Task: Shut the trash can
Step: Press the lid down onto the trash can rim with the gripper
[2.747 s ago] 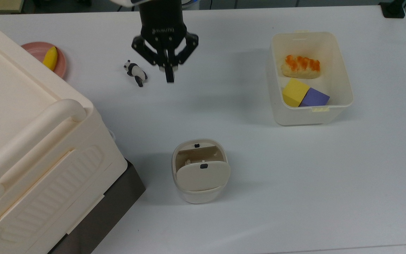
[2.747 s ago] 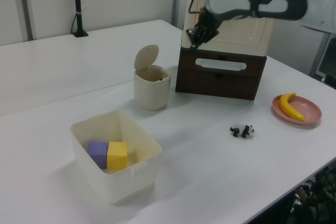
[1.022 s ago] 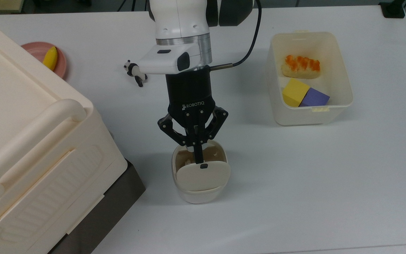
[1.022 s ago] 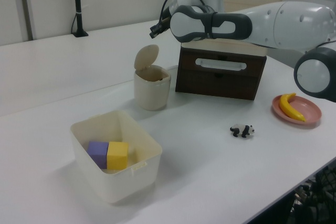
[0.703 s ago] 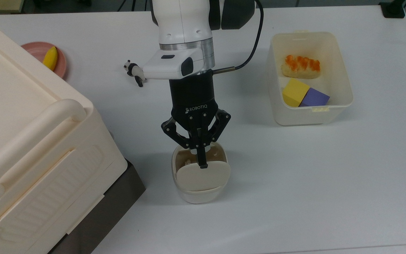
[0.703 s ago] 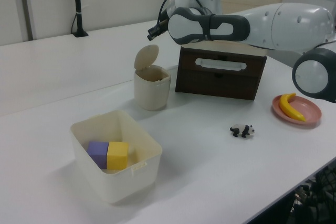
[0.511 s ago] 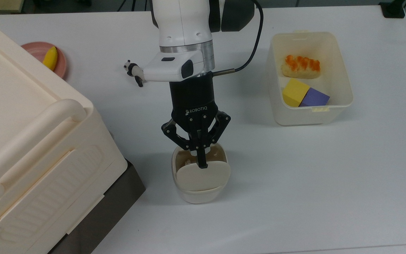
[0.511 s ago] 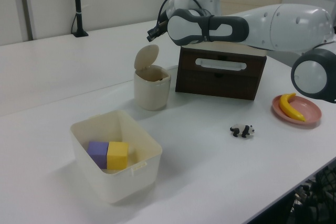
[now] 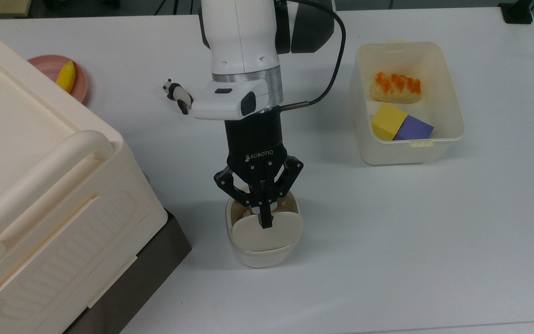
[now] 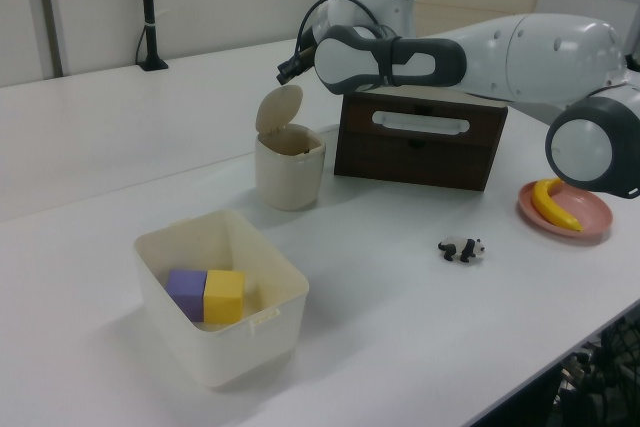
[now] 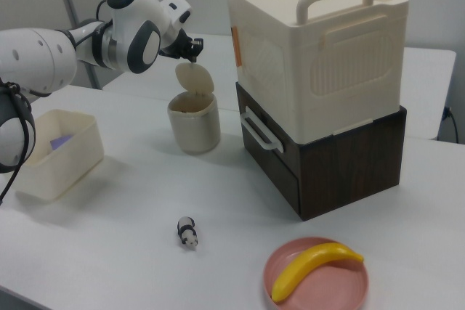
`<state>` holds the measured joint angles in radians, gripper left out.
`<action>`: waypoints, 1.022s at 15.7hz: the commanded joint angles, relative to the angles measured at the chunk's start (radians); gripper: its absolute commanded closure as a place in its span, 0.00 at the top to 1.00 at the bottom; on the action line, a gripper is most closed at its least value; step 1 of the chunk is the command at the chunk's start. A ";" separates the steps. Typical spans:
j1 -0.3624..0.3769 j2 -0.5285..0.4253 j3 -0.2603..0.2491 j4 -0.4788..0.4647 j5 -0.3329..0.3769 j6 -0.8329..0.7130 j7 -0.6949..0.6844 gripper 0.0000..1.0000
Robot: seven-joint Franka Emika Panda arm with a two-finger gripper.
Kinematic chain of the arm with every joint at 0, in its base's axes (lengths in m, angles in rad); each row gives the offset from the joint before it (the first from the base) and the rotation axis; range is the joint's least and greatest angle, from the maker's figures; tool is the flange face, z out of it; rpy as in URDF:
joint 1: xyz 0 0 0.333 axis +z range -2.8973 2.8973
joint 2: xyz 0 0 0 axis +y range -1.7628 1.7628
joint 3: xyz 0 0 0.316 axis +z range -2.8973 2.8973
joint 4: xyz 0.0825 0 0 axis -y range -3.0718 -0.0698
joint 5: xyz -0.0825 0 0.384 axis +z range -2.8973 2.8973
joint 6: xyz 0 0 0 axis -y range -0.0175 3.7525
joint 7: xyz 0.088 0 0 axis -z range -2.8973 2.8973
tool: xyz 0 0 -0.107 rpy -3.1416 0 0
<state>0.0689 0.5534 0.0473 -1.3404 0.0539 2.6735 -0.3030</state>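
The trash can (image 9: 260, 257) is a small cream bin standing on the white table, with its beige lid (image 9: 269, 236) hinged up and the inside showing behind it. My gripper (image 9: 265, 223) is shut with nothing in it, and its tip lies over the lid's upper edge in the top view. In the left view the trash can (image 10: 289, 172) has its lid (image 10: 279, 109) upright, and the gripper (image 10: 284, 74) hangs just above the lid's top. The right view shows the gripper (image 11: 195, 49) just above the raised lid (image 11: 195, 78) of the trash can (image 11: 194, 125).
A huge cream box with a handle (image 9: 40, 185) sits on a dark drawer unit at the top view's left. A translucent tub (image 9: 452, 106) at the top view's right holds bread and two blocks. A panda toy (image 9: 176, 95) and a pink plate with a banana (image 9: 65, 76) lie beyond.
The arm has come from the far side of the table to the trash can. In the last second the shut gripper crept further over the lid's top edge. The lid still stands up.
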 commanded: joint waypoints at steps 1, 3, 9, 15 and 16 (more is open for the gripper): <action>0.000 0.020 0.005 0.007 -0.025 0.019 -0.015 0.00; -0.001 0.017 0.006 -0.005 -0.025 0.019 -0.016 0.00; -0.012 -0.036 0.026 -0.080 -0.035 0.017 -0.018 0.00; -0.027 -0.090 0.028 -0.190 -0.039 0.017 -0.027 0.00; -0.029 -0.101 0.028 -0.207 -0.036 0.017 -0.034 0.00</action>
<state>0.0595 0.5216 0.0584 -1.4410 0.0291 2.6736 -0.3089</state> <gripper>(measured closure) 0.991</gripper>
